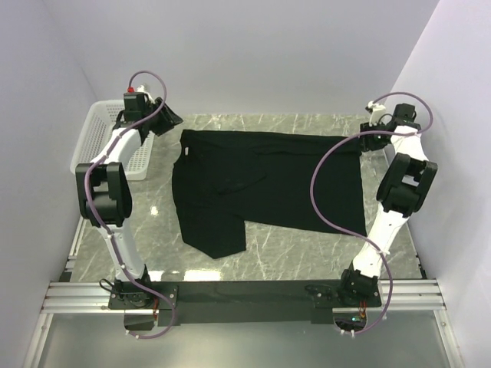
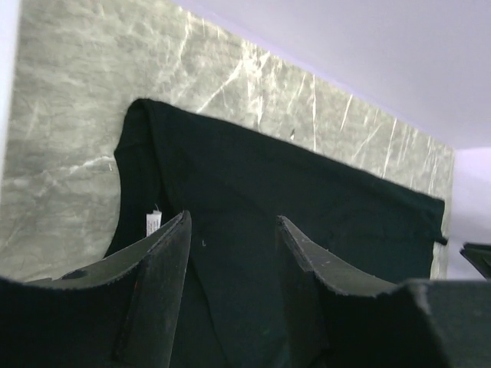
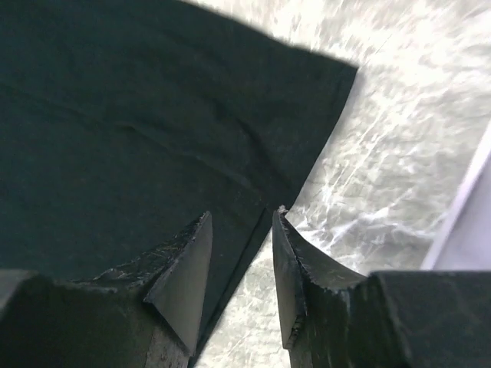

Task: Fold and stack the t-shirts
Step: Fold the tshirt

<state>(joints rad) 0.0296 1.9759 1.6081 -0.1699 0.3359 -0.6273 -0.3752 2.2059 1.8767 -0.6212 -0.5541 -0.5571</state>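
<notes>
Top external view: 1 black t-shirt (image 1: 268, 180) lies flat on the marble-look table (image 1: 307, 257), across the middle and up toward the far edge. Its long straight side runs parallel to the table's far edge. The collar end points to the table's left side and the hem end to the right side. On the left, 1 flap of cloth juts out toward the near edge, so the outline is uneven. The fabric is plain dark with a few soft creases.

A white mesh basket (image 1: 96, 142) sits at the far-left corner, just beside the shirt's collar end.

Left wrist view: a small white neck tag (image 2: 153, 222) shows at the collar, its print too small to read. The left gripper (image 2: 234, 257) hangs over the collar end, jaws apart, nothing between them.

Right wrist view: the right gripper (image 3: 239, 261) hangs over the hem near the table's far-right corner. Its jaws are apart and hold nothing, and the shirt's edge runs under the gap.
</notes>
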